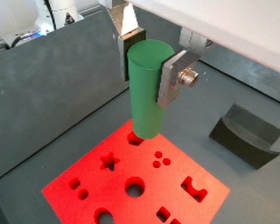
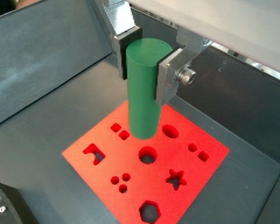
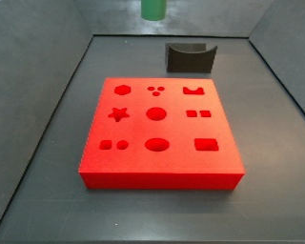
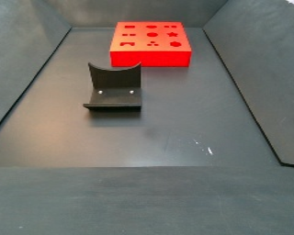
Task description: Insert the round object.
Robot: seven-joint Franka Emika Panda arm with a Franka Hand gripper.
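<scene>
Two silver fingers [image 1: 171, 77] of the gripper [image 2: 149, 63] clamp the round object [image 2: 143, 87], a green peg, near its upper end, so it hangs upright in both wrist views. It looks rigid, light and smooth-skinned; a high grip leaves the lower end free but could let it tilt on contact. Below, the red block [image 2: 178, 188] shows its cut-outs. Farther off stands the dark curved holder [image 1: 248, 133].

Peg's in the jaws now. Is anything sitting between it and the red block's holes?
Nothing visible. The gripper holds the green peg upright above the red block, whose holes are uncovered. The dark curved holder stands on the floor beside the block, off the path.
</scene>
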